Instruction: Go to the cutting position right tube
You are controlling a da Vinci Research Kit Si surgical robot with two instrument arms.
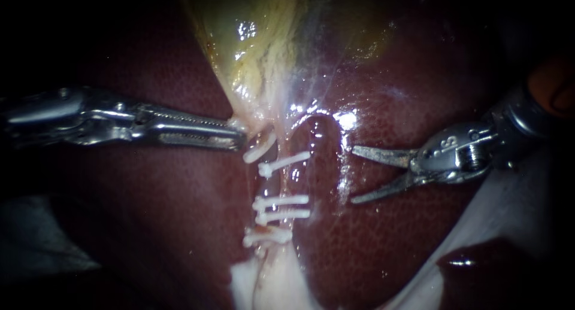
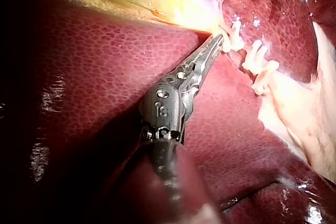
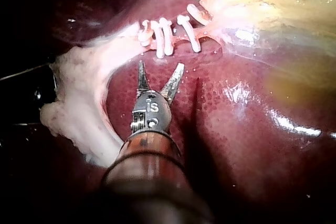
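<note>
1. While the left instrument holds, the approach is only part done. Its jaws are pinched together on pale tissue at the neck of the gallbladder, drawn toward its own side. The strand below looks taut.
2. Right tube: thin pale strand running down from the gallbladder neck over the liver, crossed by white clips. One clip sits higher and a pair lower, w/ a bare stretch btwn them. Prob. the cut site, my read.
3. Right instrument: blades spread in a wide V, nothing btwn them, nothing held. Tips point at the tube, approx. level w/ the bare stretch. Near, not touching; liver surface shows btwn tips and tube.
4. Right wrist view agrees: open blades sit short of the clip row, liver under them.
5. Done, as far as visible: tube exposed + tensioned, blades open and roughly aimed.
6. Left to do: advance until the bare stretch lies btwn the blades, clear of clips on both sides.
7. Caution: more clips lie just beside, toward the left instrument. Can't tell which strand each one sits on.
</note>
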